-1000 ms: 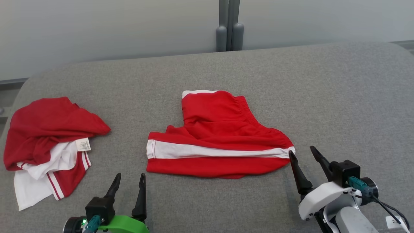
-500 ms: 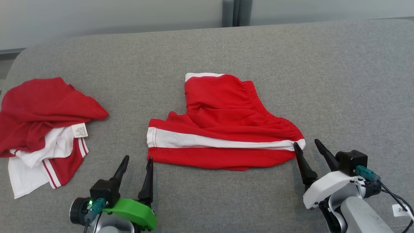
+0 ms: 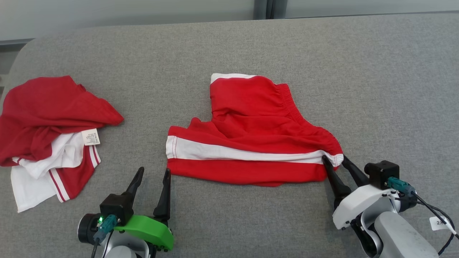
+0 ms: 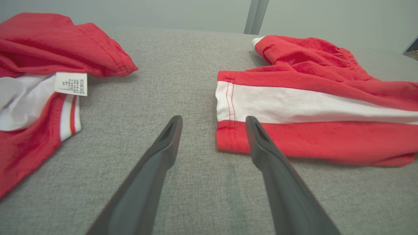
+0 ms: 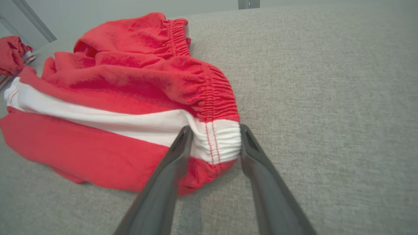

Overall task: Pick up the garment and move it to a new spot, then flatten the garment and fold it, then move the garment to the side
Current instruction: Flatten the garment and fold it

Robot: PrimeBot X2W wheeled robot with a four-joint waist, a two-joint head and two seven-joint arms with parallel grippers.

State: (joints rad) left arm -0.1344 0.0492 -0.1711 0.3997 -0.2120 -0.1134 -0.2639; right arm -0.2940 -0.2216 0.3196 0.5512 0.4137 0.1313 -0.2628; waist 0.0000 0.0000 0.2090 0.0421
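Left gripper [image 3: 154, 169] sits at the near edge of the grey upholstered surface [image 3: 251, 43], its two dark fingers spread wide with nothing between them. To its left, well apart, lies a crumpled pile of red and white clothing [image 3: 46, 118] with a small white care label [image 3: 90, 137] showing on its right side. The gripper's right fingertip is just beside the near left corner of the garment.

That garment, a pair of red shorts [image 3: 251, 122], lies in the middle of the surface between the two grippers. Its long axis runs left to right across the head view. One leg lies flat along the near side, its hem pointing left, with a broad white stripe [image 3: 244, 153] running its whole length. The other leg is bunched and turned toward the far side, ending in a white edge at the far left of the heap. The gathered elastic waistband [image 3: 297, 111] slants from the far side down to the near right corner, so the waist faces right.

At that corner the right gripper [image 3: 334, 158] has one finger on each side of the white end of the waistband, both tips against the fabric. The fingers are narrower than the left pair; whether they already pinch the cloth or only bracket it, I cannot tell.
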